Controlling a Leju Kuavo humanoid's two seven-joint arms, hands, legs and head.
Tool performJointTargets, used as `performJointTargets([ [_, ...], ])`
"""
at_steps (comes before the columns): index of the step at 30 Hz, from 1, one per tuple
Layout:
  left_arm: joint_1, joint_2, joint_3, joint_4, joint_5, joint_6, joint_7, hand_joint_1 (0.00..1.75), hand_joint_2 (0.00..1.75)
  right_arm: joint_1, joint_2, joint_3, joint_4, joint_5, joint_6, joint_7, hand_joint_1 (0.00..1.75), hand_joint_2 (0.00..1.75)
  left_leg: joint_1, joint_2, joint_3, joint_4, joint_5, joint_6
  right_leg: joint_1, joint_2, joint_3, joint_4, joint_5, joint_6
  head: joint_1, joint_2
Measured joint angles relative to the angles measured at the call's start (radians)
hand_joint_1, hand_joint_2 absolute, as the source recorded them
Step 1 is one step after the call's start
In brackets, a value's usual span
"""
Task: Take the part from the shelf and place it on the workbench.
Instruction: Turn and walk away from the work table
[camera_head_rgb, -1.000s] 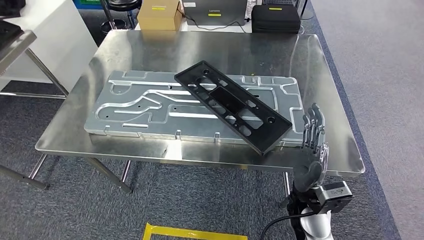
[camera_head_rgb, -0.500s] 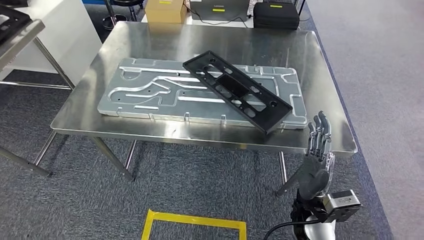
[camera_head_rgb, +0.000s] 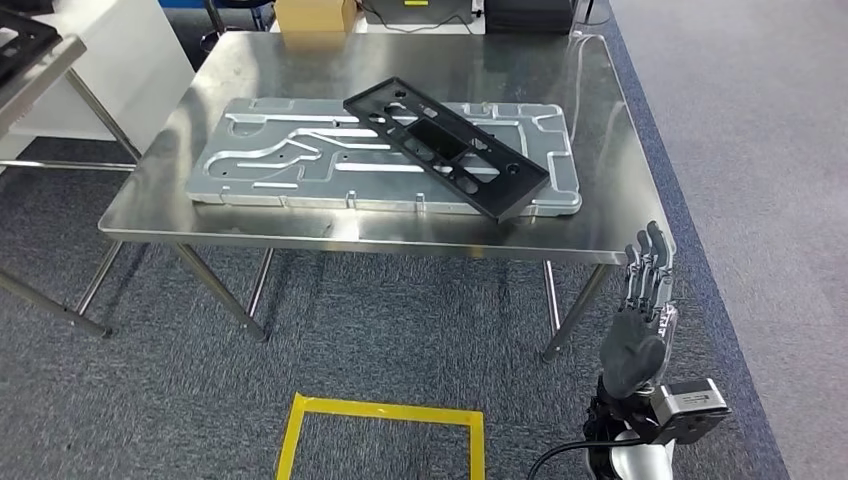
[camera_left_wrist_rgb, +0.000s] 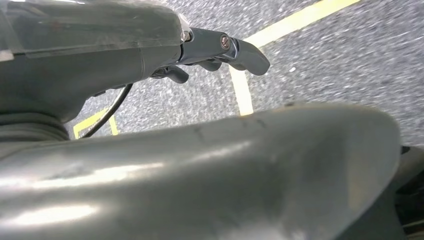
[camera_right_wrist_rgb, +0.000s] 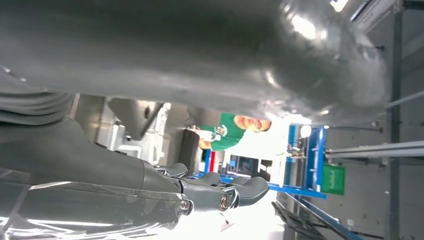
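The long black part (camera_head_rgb: 445, 148) with several cut-outs lies slantwise across a machined aluminium plate (camera_head_rgb: 270, 160) on the steel workbench (camera_head_rgb: 600, 215). My right hand (camera_head_rgb: 643, 320) is raised in front of the bench's near right corner, apart from it, fingers straight and together, holding nothing. In the right wrist view the right hand (camera_right_wrist_rgb: 220, 192) also carries nothing. My left hand (camera_left_wrist_rgb: 220, 47) hangs over the carpet, its fingers loosely extended and holding nothing.
A yellow tape square (camera_head_rgb: 380, 412) marks the carpet before the bench. The shelf's corner (camera_head_rgb: 40, 60) and a white cabinet (camera_head_rgb: 120, 60) stand at the left. A cardboard box (camera_head_rgb: 312, 14) sits behind the bench. A person in a green shirt (camera_right_wrist_rgb: 227, 135) stands in the distance.
The whole view has shifted: the camera has drawn back and the bench looks farther away. My right hand, beside the bench's edge before, is now off it. The part has stayed put.
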Motion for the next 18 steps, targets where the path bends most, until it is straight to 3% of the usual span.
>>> performJointTargets([
  [1, 0.0, 0.0, 0.0, 0.0, 0.0, 0.0, 0.0, 0.0, 0.0, 0.001, 0.0, -0.001, 0.0, 0.0, 0.002, 0.004, 0.0, 0.0, -0.001, 0.0, 0.017, 0.009, 0.019, 0.002, 0.002, 0.0, -0.017, 0.002, 0.012, 0.001, 0.0, 0.0],
  [3, -0.001, 0.0, 0.0, 0.0, 0.001, 0.0, 0.0, 0.0, 0.0, 0.001, 0.002, -0.004, 0.0, -0.003, 0.005, 0.01, 0.0, 0.0, -0.003, -0.001, 0.102, -0.074, 0.076, 0.01, 0.004, 0.001, -0.045, 0.007, 0.032, 0.004, 0.0, 0.0],
  [5, -0.005, 0.001, 0.0, 0.0, 0.002, 0.0, 0.0, 0.0, 0.0, 0.0, 0.005, -0.01, 0.001, -0.008, 0.006, 0.013, 0.0, 0.0, -0.008, -0.001, 0.213, -0.228, 0.076, 0.02, 0.006, 0.001, -0.063, 0.014, 0.049, 0.013, 0.0, 0.0],
  [7, -0.009, 0.002, 0.0, 0.0, 0.003, 0.001, 0.0, 0.0, 0.0, -0.002, 0.009, -0.019, 0.003, -0.013, 0.012, 0.014, 0.0, 0.0, -0.014, -0.002, 0.264, -0.317, 0.053, 0.031, 0.006, -0.001, -0.07, 0.013, 0.068, 0.024, 0.0, 0.0],
  [9, -0.009, 0.002, 0.0, 0.0, 0.003, 0.001, 0.003, 0.0, 0.0, -0.003, 0.013, -0.031, 0.007, -0.016, 0.02, 0.015, 0.0, 0.0, -0.014, 0.0, 0.256, -0.327, 0.065, 0.045, 0.003, -0.002, -0.073, 0.011, 0.079, 0.036, 0.0, 0.0],
  [10, -0.009, 0.003, 0.0, 0.0, 0.003, 0.001, 0.004, 0.0, 0.0, -0.003, 0.014, -0.039, 0.01, -0.017, 0.023, 0.016, 0.0, 0.0, -0.012, 0.001, 0.247, -0.33, 0.077, 0.053, 0.002, -0.001, -0.079, 0.022, 0.06, 0.041, 0.001, 0.0],
  [12, -0.009, 0.003, 0.0, 0.0, 0.003, 0.001, 0.006, 0.0, 0.0, -0.003, 0.016, -0.054, 0.016, -0.021, 0.025, 0.019, 0.0, 0.0, -0.011, 0.005, 0.222, -0.333, 0.104, 0.066, -0.002, 0.002, -0.103, 0.101, -0.034, 0.048, 0.002, 0.0],
  [13, -0.01, 0.003, 0.0, 0.0, 0.003, 0.001, 0.006, 0.0, 0.0, -0.004, 0.017, -0.062, 0.02, -0.024, 0.027, 0.023, 0.0, 0.0, -0.012, 0.006, 0.207, -0.332, 0.116, 0.07, -0.003, 0.002, -0.117, 0.163, -0.089, 0.051, 0.004, 0.0],
  [14, -0.01, 0.003, 0.0, 0.0, 0.003, 0.0, 0.007, 0.0, 0.0, -0.005, 0.018, -0.069, 0.024, -0.026, 0.029, 0.026, 0.0, 0.0, -0.013, 0.006, 0.192, -0.33, 0.128, 0.071, -0.003, 0.002, -0.128, 0.227, -0.124, 0.055, 0.004, 0.0],
  [15, -0.01, 0.003, 0.0, 0.0, 0.003, 0.0, 0.007, 0.0, 0.0, -0.006, 0.019, -0.075, 0.028, -0.028, 0.031, 0.028, 0.0, 0.0, -0.013, 0.006, 0.175, -0.327, 0.14, 0.071, -0.004, 0.002, -0.13, 0.274, -0.131, 0.057, 0.004, 0.0],
  [16, -0.009, 0.003, 0.0, 0.0, 0.003, 0.001, 0.008, 0.0, 0.0, -0.007, 0.02, -0.08, 0.032, -0.03, 0.034, 0.029, 0.0, 0.0, -0.013, 0.006, 0.158, -0.323, 0.15, 0.069, -0.005, 0.002, -0.121, 0.294, -0.114, 0.059, 0.004, 0.0],
  [18, -0.01, 0.003, 0.0, 0.0, 0.003, 0.001, 0.009, 0.0, 0.0, -0.011, 0.021, -0.088, 0.038, -0.031, 0.039, 0.03, 0.0, 0.0, -0.013, 0.006, 0.123, -0.309, 0.167, 0.064, -0.008, 0.002, -0.053, 0.237, -0.057, 0.058, 0.004, 0.0],
])
